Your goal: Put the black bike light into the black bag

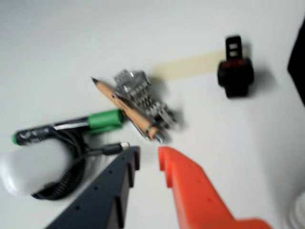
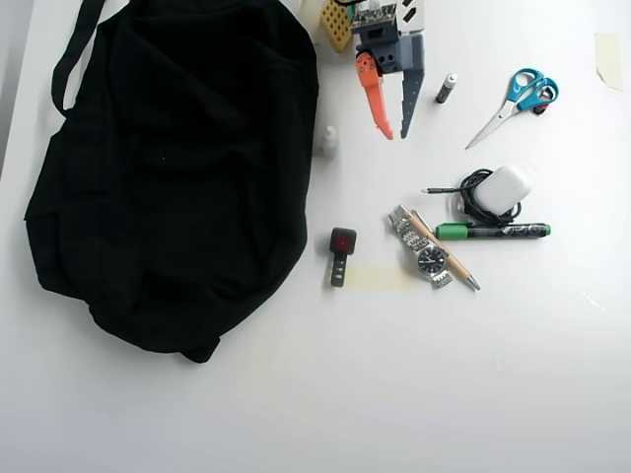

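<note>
The black bike light lies on the white table just right of the black bag, red lens up, stem toward the front. In the wrist view the bike light is at the upper right, beside a strip of tape. My gripper hangs near the table's top edge, above and to the right of the light, with one orange finger and one dark finger apart. In the wrist view the gripper is open and empty.
A silver watch lies beside a wooden pen. A green-and-black marker, a white charger with black cable, blue scissors, a small dark cylinder and a pale tape strip lie to the right.
</note>
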You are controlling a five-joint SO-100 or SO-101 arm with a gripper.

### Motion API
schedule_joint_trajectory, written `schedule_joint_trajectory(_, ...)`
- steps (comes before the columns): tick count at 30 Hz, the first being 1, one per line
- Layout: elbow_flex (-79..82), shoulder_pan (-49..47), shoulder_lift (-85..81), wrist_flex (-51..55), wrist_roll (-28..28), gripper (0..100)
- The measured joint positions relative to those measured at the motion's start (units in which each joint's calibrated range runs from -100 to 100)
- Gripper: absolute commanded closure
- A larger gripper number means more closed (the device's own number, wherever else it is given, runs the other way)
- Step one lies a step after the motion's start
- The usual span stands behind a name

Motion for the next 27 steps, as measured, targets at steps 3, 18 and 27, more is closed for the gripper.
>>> schedule_joint_trajectory(3, -3.67, -0.37, 3.50, 0.00, 0.05, 94)
schedule_joint_trajectory(18, -55.20, 0.44, 58.88, 9.63, 4.30, 93)
schedule_joint_trajectory(27, -67.32, 2.42, 78.65, 14.91, 4.35, 78)
